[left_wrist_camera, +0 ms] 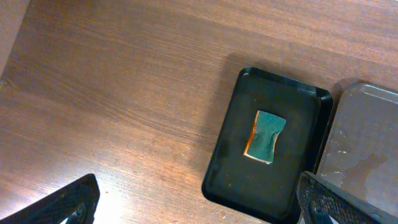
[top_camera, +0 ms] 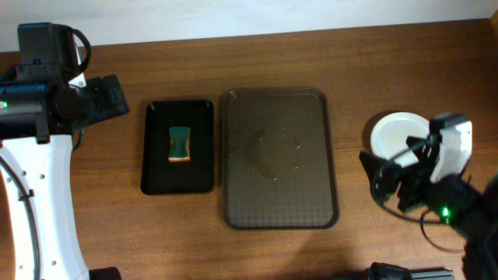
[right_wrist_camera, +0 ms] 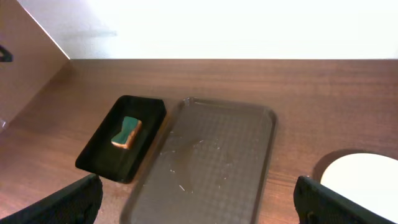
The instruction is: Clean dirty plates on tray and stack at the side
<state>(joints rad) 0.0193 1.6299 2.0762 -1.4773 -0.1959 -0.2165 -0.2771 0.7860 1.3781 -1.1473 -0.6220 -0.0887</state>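
Overhead, plates: the plates (top_camera: 395,131) sit as one white pile on the desk (top_camera: 272,54) to the right of the tray (top_camera: 280,222); how many are in the pile cannot be told from above.
Overhead, tray: bare of plates, with wet streaks at its middle, so the job looks all but done.
Overhead, step in hand: the right claw (top_camera: 389,175) hangs high above the desk; it is already up and clear of the rim.
Left wrist, claw: the left claw (left_wrist_camera: 202,208) is spread wide and pinches nothing.
Left wrist, below: a green sponge (left_wrist_camera: 266,135) lies in the small black tray (left_wrist_camera: 236,162).
Right wrist, claw: spread wide and empty, with the pile's edge seen beyond its right finger.
Right wrist, surface: brown wood grain, matte, dry where seen.
Right wrist, room: a plain white wall (right_wrist_camera: 217,25) stands behind the desk.
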